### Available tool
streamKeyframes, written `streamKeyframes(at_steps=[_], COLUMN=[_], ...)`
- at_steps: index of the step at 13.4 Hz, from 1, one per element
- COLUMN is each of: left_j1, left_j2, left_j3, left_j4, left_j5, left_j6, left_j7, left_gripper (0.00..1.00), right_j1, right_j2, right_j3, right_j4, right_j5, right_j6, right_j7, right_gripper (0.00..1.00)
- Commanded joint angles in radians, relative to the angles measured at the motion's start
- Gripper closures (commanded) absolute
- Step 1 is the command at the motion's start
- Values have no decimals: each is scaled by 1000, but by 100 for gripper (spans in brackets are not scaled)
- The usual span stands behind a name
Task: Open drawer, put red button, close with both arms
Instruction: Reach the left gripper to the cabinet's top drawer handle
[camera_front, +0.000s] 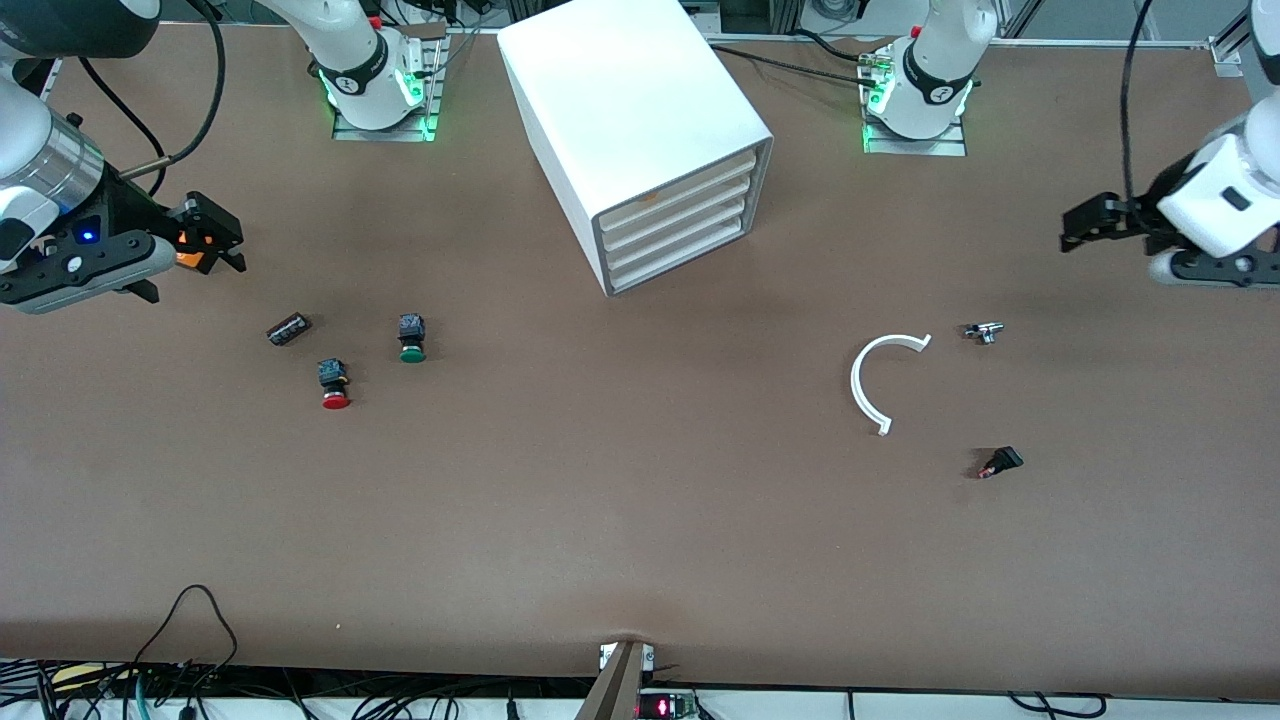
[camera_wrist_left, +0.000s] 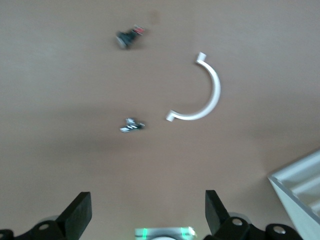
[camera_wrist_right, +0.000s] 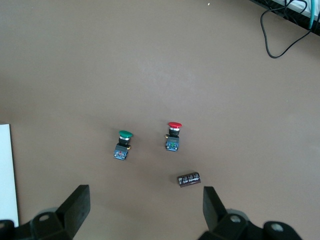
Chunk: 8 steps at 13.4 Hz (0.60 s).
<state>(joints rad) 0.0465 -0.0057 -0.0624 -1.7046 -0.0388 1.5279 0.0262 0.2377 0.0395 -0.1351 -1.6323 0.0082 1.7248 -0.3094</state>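
Note:
The white cabinet (camera_front: 640, 120) stands at the table's middle, near the robots' bases, with all its drawers pushed in. The drawer (camera_front: 678, 216) is second from its top. The red button (camera_front: 335, 386) lies toward the right arm's end of the table, red cap toward the front camera; the right wrist view shows the red button (camera_wrist_right: 173, 136) too. My right gripper (camera_front: 225, 240) hangs open and empty over bare table at that end. Over the left arm's end my left gripper (camera_front: 1075, 230) also hangs open and empty. Both wrist views show the left gripper (camera_wrist_left: 147, 210) and right gripper (camera_wrist_right: 145, 205) with wide jaws.
A green-capped button (camera_front: 412, 338) and a dark cylinder (camera_front: 289, 328) lie beside the red button. Toward the left arm's end lie a white C-shaped piece (camera_front: 880, 380), a small metal part (camera_front: 985, 332) and a small black part (camera_front: 1000, 462).

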Motion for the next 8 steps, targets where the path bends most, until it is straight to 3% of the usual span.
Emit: streamKeyframes(at_steps=[1,8], left_j1=[4,4], left_j2=[50,269], left_j3=[-5,-135], left_j4=[5,3], left_j5=[-125,-489], left_j6=[-37,-51], left_j7=[26,89], left_gripper=[0,1], right_j1=[-8,-9], right_j2=[32,83], right_j3=[5,5], right_j4=[26,26], right_j5=[18,18], right_j6=[15,44], right_j7=[3,-5], right_gripper=[0,0])
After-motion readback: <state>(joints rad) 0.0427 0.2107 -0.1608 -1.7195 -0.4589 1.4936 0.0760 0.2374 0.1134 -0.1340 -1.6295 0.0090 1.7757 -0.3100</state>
